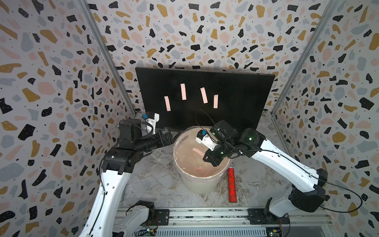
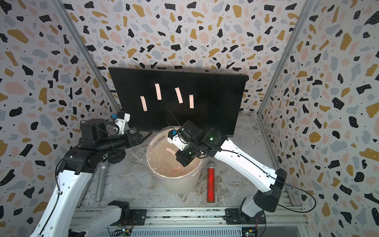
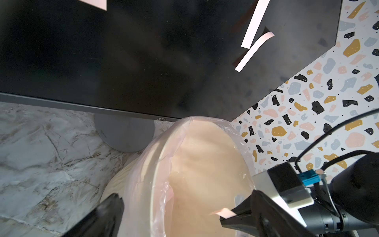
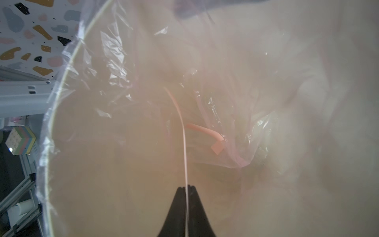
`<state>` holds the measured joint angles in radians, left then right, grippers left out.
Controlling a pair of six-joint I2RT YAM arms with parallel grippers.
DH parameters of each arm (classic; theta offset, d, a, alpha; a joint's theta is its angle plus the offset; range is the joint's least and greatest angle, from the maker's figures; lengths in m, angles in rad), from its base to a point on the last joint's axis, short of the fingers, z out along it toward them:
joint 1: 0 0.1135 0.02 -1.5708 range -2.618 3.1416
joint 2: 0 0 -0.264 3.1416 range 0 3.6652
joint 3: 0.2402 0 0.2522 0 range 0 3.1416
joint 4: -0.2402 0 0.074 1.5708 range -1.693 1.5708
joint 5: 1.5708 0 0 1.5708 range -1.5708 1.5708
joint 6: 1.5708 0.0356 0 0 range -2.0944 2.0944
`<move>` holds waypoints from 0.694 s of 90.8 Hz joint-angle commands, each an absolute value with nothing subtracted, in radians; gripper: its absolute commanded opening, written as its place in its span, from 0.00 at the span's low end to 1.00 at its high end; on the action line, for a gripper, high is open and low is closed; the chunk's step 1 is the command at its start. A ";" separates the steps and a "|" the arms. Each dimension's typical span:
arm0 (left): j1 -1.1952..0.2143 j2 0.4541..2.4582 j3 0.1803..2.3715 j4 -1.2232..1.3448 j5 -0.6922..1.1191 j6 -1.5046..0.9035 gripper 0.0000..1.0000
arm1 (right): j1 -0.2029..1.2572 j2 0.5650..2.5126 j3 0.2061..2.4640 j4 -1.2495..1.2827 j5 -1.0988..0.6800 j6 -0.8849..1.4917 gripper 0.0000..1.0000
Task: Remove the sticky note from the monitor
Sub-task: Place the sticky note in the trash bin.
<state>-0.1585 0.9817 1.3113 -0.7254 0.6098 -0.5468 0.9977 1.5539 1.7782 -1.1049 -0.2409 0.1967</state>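
Observation:
The black monitor [image 1: 235, 98] stands at the back with several pink sticky notes on its screen, among them one note [image 1: 183, 91]. My right gripper [image 4: 186, 187] hangs inside the mouth of the white bin [image 1: 196, 184]. It is shut on a pink sticky note [image 4: 182, 127] that shows edge-on in the right wrist view and curls out from the fingertips in a top view [image 1: 198, 152]. Another pink note [image 4: 207, 131] lies on the liner at the bin's bottom. My left gripper [image 1: 171, 136] is open and holds nothing, left of the bin's rim, below the monitor.
A red glitter tube [image 1: 232, 184] lies right of the bin. A grey cylinder [image 2: 101, 182] lies under the left arm. The monitor's round grey foot [image 3: 125, 133] sits close behind the bin. Patterned walls close in three sides, and a metal rail [image 1: 205, 215] runs along the front.

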 commanded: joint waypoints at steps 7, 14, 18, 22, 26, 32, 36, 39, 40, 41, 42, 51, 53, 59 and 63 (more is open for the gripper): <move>-0.163 0.971 1.309 -0.698 0.594 -0.553 1.00 | 1.023 1.569 1.850 -1.208 -0.142 0.150 0.25; -0.163 0.973 1.310 -0.695 0.593 -0.552 0.99 | 1.026 1.573 1.864 -1.217 -0.131 0.145 0.28; -0.163 0.973 1.311 -0.696 0.592 -0.552 0.99 | 1.026 1.571 1.871 -1.216 -0.124 0.144 0.30; -0.163 0.973 1.312 -0.696 0.592 -0.552 0.99 | 1.026 1.567 1.882 -1.217 -0.116 0.140 0.32; -0.163 0.975 1.314 -0.696 0.593 -0.552 0.99 | 1.026 1.564 1.898 -1.216 -0.103 0.136 0.33; -0.163 0.974 1.315 -0.697 0.594 -0.552 0.99 | 1.026 1.558 1.928 -1.218 -0.082 0.130 0.37; -0.163 0.974 1.315 -0.696 0.594 -0.552 0.99 | 1.026 1.555 1.955 -1.218 -0.067 0.125 0.39; -0.163 0.975 1.316 -0.696 0.594 -0.552 0.99 | 1.025 1.554 1.974 -1.217 -0.056 0.120 0.41; -0.163 0.976 1.317 -0.696 0.595 -0.553 0.99 | 1.025 1.554 1.982 -1.217 -0.052 0.118 0.42; -0.163 0.976 1.317 -0.696 0.595 -0.553 0.99 | 1.025 1.554 1.989 -1.217 -0.049 0.118 0.42; -0.163 0.976 1.317 -0.695 0.595 -0.552 0.99 | 1.025 1.554 1.996 -1.217 -0.045 0.117 0.43; -0.163 0.979 1.319 -0.696 0.595 -0.552 0.99 | 1.012 1.559 2.068 -1.217 -0.025 0.109 0.47; -0.163 0.979 1.320 -0.695 0.595 -0.553 0.99 | 1.005 1.561 2.082 -1.216 -0.020 0.110 0.48; -0.163 0.981 1.322 -0.696 0.595 -0.553 0.99 | 0.979 1.567 2.130 -1.216 -0.017 0.113 0.50; -0.163 0.980 1.324 -0.696 0.594 -0.551 0.99 | 0.954 1.574 2.160 -1.215 -0.021 0.120 0.51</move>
